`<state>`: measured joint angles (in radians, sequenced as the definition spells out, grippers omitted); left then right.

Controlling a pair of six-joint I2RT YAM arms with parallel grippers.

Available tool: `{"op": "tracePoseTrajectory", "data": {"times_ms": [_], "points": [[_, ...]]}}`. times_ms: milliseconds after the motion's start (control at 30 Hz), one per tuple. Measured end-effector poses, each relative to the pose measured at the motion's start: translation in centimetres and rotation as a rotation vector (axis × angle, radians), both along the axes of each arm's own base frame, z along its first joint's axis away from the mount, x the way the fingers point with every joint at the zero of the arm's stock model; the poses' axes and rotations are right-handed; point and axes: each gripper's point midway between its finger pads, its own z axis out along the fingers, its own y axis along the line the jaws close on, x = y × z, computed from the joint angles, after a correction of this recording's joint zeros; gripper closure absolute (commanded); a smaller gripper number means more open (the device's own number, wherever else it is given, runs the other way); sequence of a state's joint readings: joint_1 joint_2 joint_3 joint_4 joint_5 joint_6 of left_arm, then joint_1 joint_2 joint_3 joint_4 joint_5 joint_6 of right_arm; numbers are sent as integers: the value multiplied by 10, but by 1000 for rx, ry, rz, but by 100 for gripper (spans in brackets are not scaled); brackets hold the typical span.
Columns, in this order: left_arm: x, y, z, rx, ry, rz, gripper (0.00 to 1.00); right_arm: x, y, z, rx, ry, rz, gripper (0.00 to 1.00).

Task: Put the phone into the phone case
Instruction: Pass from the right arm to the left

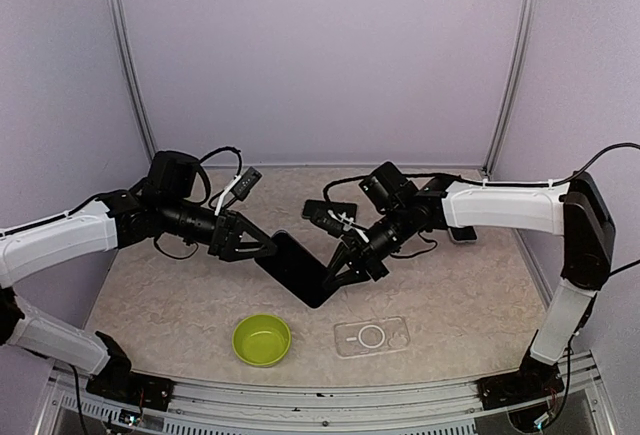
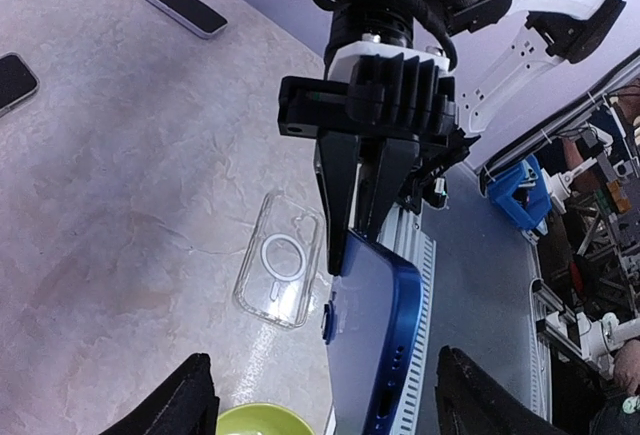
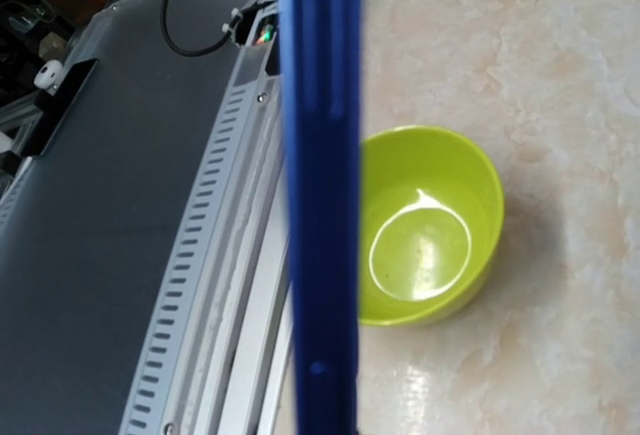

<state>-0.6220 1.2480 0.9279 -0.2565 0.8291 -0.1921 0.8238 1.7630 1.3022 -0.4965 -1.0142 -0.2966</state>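
Overhead looks down; close wrist views share the phone (image 2: 375,335).

The phone (image 3: 318,205) is showing edge-on, its blue side running from top to bottom through the middle of the frame. A green bowl (image 3: 430,245) is sitting upright on the marbled table (image 3: 560,75), partly hidden behind the phone. A slotted metal rail (image 3: 215,285) is running along the left.
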Motion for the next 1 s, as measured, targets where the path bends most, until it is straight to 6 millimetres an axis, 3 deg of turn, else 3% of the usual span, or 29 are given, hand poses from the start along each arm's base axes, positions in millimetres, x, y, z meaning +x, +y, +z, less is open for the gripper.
{"op": "tracePoseTrajectory", "data": {"times_ms": [233,700,833,1000], "points": [[-9,-11,-12,16,28,-64,42,0,1,-8,-21,22,3,100],[-17,-20,-22,27,34,-122,100,-1,1,-17,-37,50,16,99],[-17,-21,-23,29,11,-128,100,-4,0,-16,-46,76,17,79],[-12,-19,-26,55,31,-77,100,6,3,-20,-58,28,-21,48]]}}
